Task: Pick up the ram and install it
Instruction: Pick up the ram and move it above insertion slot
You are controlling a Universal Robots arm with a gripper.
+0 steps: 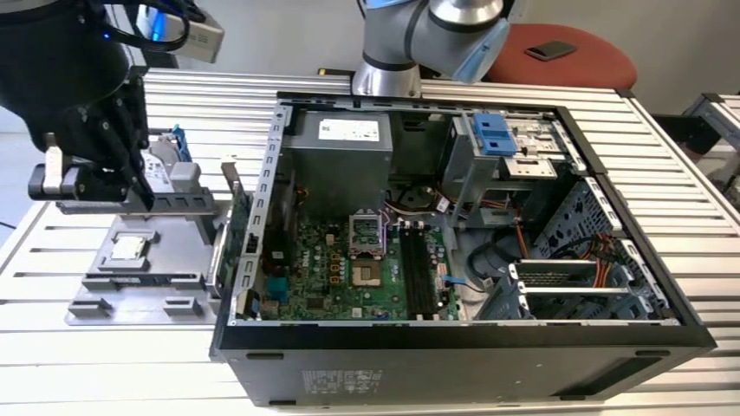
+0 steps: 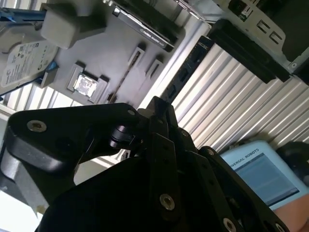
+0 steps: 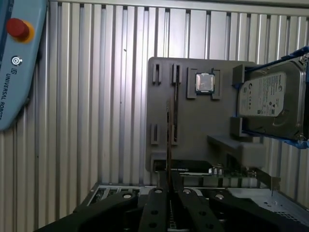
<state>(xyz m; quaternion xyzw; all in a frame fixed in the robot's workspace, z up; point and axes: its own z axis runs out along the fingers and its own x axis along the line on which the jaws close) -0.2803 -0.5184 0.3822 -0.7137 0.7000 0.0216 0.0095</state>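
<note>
Ribbed metal table (image 1: 104,364) — red round seat (image 1: 590,69) behind, pale wall (image 1: 277,35)

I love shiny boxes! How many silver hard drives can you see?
1. The hard drive sits on the gray tray, outside the computer case. More may be hidden in the case's bays.

A table (image 1: 116,368) of ribbed silver slats carries an open black computer case (image 1: 463,360), lying on its side across the centre and lower right of the exterior view. Just beside it, at the exterior view's left, sits a flat grey parts tray (image 1: 139,290). The arm's base (image 1: 386,80) stands at top centre. In the first wrist view a pale blue pendant (image 3: 14,72) lies on the slats.
</note>
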